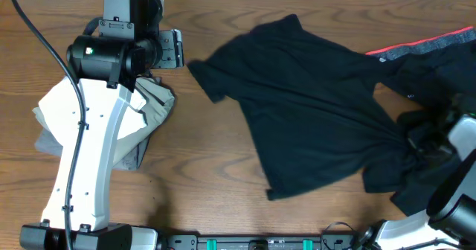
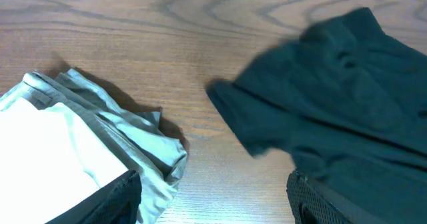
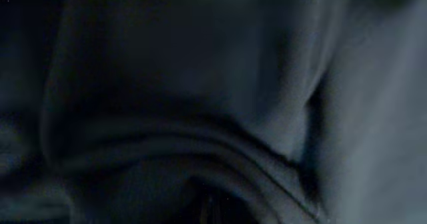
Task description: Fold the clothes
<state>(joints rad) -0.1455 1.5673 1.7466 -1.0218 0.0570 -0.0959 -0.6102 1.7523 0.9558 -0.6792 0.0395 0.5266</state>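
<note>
Robot lab bench: wood-grain table (image 1: 216,175), left arm (image 1: 89,138), right arm (image 1: 455,187), black cable (image 1: 46,38).

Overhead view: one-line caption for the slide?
Right gripper shut on the bunched black T-shirt spread on the wooden table; left gripper open beside the folded white and grey clothes.

dark fabric (image 3: 200,104) filling view, deep folds

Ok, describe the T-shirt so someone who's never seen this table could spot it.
Look at the middle of the wooden table: the T-shirt is the big black garment spread there, one sleeve pointing left. Unlike the black garment top right, it has no red edge.
</note>
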